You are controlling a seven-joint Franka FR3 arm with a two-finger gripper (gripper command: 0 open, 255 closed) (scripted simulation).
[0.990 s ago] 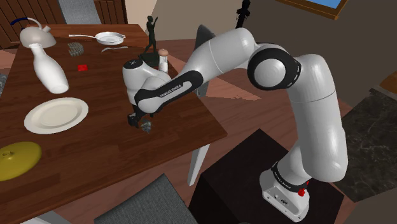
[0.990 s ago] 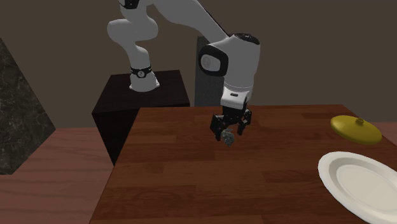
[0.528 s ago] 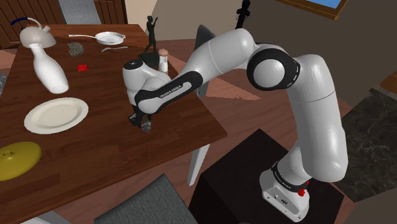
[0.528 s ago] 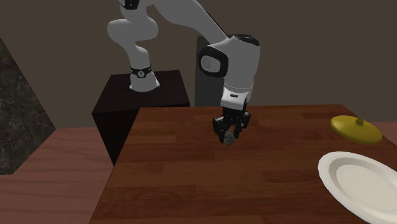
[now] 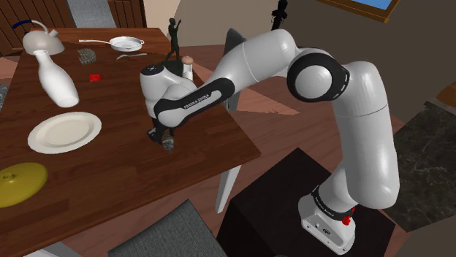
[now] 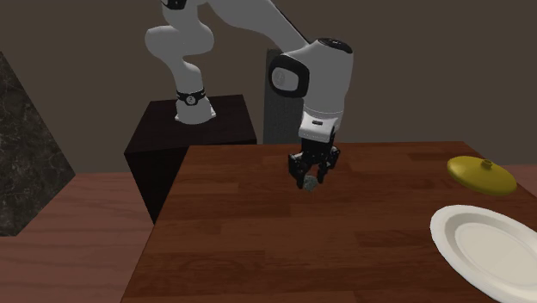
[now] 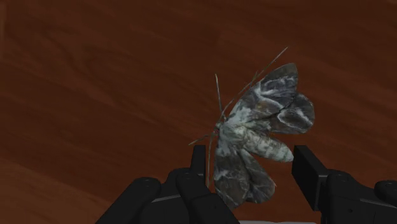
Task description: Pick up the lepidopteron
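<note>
A mottled grey moth (image 7: 254,137) is clasped between the narrowed fingers of the gripper (image 6: 308,178), low over the wooden table (image 5: 124,175). A white plate (image 5: 64,131) and a yellow lid (image 5: 20,181) are seen well apart.

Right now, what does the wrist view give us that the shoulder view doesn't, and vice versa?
Wrist adds: the moth up close, with mottled grey wings and thin antennae, clasped between the black fingers. Shoulder adds: the white arm, a white plate, a yellow lid, a white bottle and a pan. Both: gripper, moth, brown table.
</note>
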